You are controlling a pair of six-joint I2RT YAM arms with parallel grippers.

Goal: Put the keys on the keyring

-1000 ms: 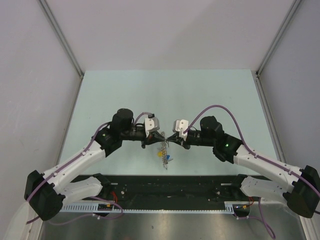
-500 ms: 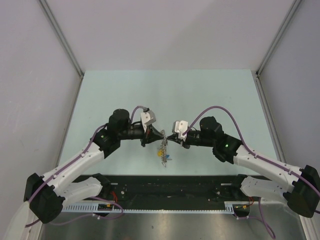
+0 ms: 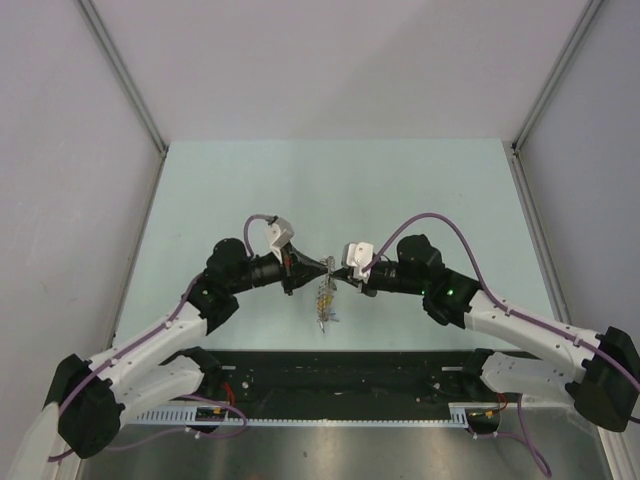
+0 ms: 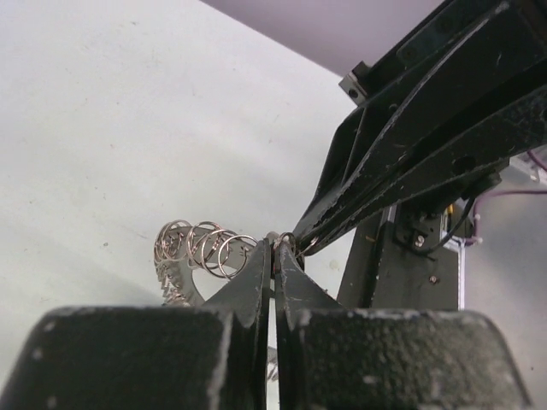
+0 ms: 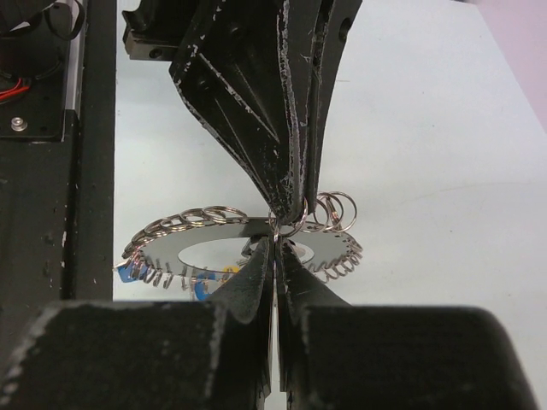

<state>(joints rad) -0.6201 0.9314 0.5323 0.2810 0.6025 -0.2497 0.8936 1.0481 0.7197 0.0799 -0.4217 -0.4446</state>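
Observation:
The keyring (image 5: 171, 243) (image 3: 323, 298) is a flat grey toothed ring with several small wire loops along its edge. It hangs in the air between both grippers. My right gripper (image 5: 275, 246) is shut on its rim beside the central hole. My left gripper (image 5: 291, 209) reaches in from the left, shut on a small wire loop at the same spot. In the left wrist view my left gripper (image 4: 275, 249) is shut, with the keyring (image 4: 175, 273) to its left and the right gripper's fingertips (image 4: 301, 239) touching it. Blue keys (image 5: 126, 273) and a yellow key (image 5: 227, 270) hang below the ring.
The pale green table (image 3: 330, 190) lies under the arms, with grey walls on three sides. A black rail (image 3: 340, 365) and the arm bases run along the near edge.
The left wrist has rolled. The meeting point of the grippers and the hanging keyring have shifted slightly. Both grippers stay shut.

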